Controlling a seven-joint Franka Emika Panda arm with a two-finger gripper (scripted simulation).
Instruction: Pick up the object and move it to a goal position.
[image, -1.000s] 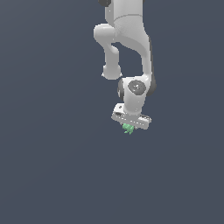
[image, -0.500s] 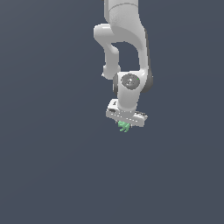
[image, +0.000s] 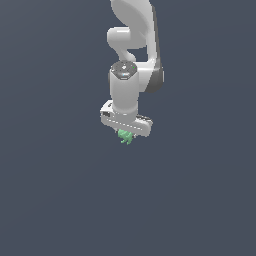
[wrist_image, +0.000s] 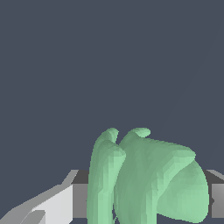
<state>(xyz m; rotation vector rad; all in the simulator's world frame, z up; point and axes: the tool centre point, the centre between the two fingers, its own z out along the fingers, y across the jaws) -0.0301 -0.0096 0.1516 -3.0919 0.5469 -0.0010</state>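
Note:
The object (image: 125, 136) is a small light-green lumpy thing hanging just under the white hand of the arm in the exterior view. My gripper (image: 125, 135) is shut on it, with the fingers mostly hidden behind the hand and the object. In the wrist view the object (wrist_image: 144, 179) fills the lower middle, showing rounded lobes and two small protrusions. One white and grey finger (wrist_image: 57, 203) presses against its side and a grey finger (wrist_image: 216, 197) shows at the other side.
The white arm (image: 132, 55) comes down from the top of the exterior view. A plain dark grey-blue ground (image: 55, 190) lies all around, with no other objects in sight.
The arm has swung toward the exterior view's left and risen slightly, carrying the object with it. The wrist has turned. The grip stays the same.

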